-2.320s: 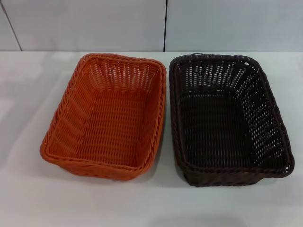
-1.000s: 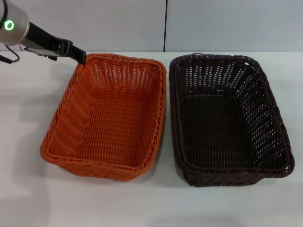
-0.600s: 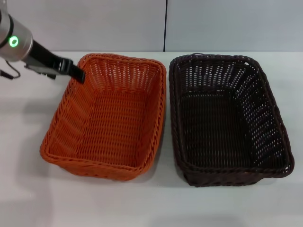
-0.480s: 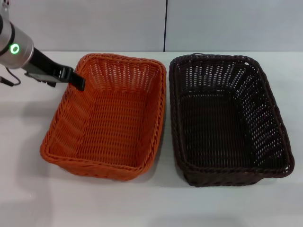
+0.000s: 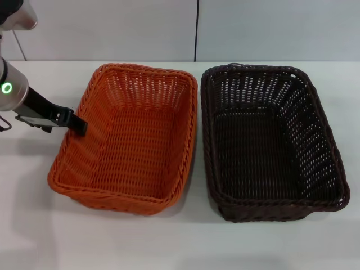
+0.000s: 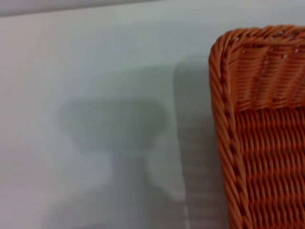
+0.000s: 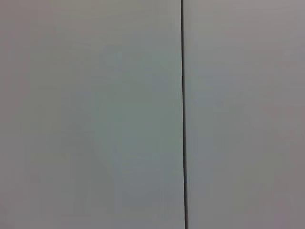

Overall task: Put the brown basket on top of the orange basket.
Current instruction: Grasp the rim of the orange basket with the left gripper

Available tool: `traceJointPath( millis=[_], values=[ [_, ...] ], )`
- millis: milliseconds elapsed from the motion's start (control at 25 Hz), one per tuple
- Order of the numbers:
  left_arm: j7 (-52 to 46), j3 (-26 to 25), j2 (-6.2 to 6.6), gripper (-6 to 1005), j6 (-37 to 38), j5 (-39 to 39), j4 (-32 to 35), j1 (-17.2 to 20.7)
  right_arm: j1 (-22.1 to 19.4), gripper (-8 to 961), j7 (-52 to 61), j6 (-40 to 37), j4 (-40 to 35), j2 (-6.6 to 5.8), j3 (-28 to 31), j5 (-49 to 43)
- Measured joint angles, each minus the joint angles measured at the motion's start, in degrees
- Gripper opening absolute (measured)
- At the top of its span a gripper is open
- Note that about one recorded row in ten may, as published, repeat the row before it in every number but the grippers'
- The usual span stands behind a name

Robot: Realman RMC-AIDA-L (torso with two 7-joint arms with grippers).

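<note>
The orange basket [image 5: 129, 140] sits on the white table, left of centre in the head view. The brown basket [image 5: 270, 140] stands just to its right, their long rims nearly touching. Both are upright and hold nothing. My left gripper [image 5: 80, 126] hangs at the outer left rim of the orange basket, about halfway along that side. The left wrist view shows one corner of the orange basket [image 6: 267, 119] and the arm's shadow on the table beside it. My right gripper shows in no view.
The white table [image 5: 34, 185] extends around both baskets, with bare surface to the left and in front. A pale wall with a dark vertical seam [image 7: 183, 114] stands behind the table.
My left arm came in from the upper left and moved down along the orange basket's left side, from its far corner to the middle of the rim. Neither basket has moved.
</note>
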Motion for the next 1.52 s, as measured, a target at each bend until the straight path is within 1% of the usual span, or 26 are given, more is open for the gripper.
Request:
traceJointPath(
  millis=[240, 360, 520, 600, 640, 680, 720, 800, 920, 960, 1000, 1040, 1080, 1160, 1520],
  values=[
    [0.11, 0.43, -0.10, 803, 0.20, -0.02, -0.26, 0.09, -0.04, 680, 0.00, 0.06, 0.12, 0.06, 0.00, 0.00],
    [-0.02, 2.63, -0.22, 803, 0.30, -0.03, -0.40, 0.71, -0.11, 679, 0.00, 0.32, 0.15, 0.10, 0.00, 0.00],
    [-0.07, 3.11, -0.26, 802, 0.33, -0.05, -0.41, 0.84, -0.37, 678, 0.00, 1.02, 0.21, 0.20, 0.00, 0.00],
    [-0.96, 5.49, -0.43, 802, 0.48, -0.07, -0.48, 1.22, -0.60, 678, 0.00, 1.44, 0.23, 0.26, 0.00, 0.00],
    [-0.96, 5.49, -0.43, 802, 0.48, -0.07, -0.48, 1.22, -0.63, 677, 0.00, 1.52, 0.27, 0.30, 0.00, 0.00],
    [-1.43, 6.51, -0.45, 802, 0.48, -0.07, -0.31, 1.37, -0.66, 677, 0.00, 1.54, 0.31, 0.33, 0.00, 0.01],
    [-1.43, 6.51, -0.45, 791, 0.48, -0.07, -0.31, 1.37, -0.66, 677, 0.00, 1.57, 0.34, 0.37, 0.00, 0.00],
    [-1.64, 8.67, -0.48, 769, 0.46, -0.09, -0.10, 1.64, -0.66, 676, 0.00, 1.59, 0.39, 0.46, 0.00, 0.01],
    [-1.64, 8.67, -0.48, 736, 0.46, -0.09, -0.10, 1.64, -0.68, 676, 0.00, 1.60, 0.48, 0.51, 0.00, 0.00],
    [-1.65, 9.81, -0.46, 725, 0.29, -0.11, 0.16, 1.92, -0.71, 676, 0.00, 1.61, 0.51, 0.54, 0.01, 0.00],
    [-1.65, 9.81, -0.46, 633, 0.29, -0.11, 0.16, 1.92, -0.72, 675, 0.00, 1.67, 0.57, 0.60, 0.00, 0.01],
    [-1.65, 9.99, -0.46, 541, 0.13, -0.10, 1.77, 2.54, -0.72, 675, 0.00, 1.78, 0.61, 0.67, 0.00, 0.01],
    [-1.65, 9.99, -0.46, 521, 0.13, -0.10, 1.77, 2.54, -0.72, 675, 0.00, 1.92, 0.63, 0.73, 0.01, 0.01],
    [-1.64, 9.99, -0.58, 482, 0.40, -0.22, 4.03, 3.47, -0.72, 674, 0.00, 2.15, 0.65, 0.88, 0.00, 0.01],
    [-0.96, 10.01, -0.58, 305, 0.30, -0.36, 4.18, 3.59, -0.56, 672, 0.00, 2.21, 0.64, 0.90, 0.00, 0.07]
  ],
)
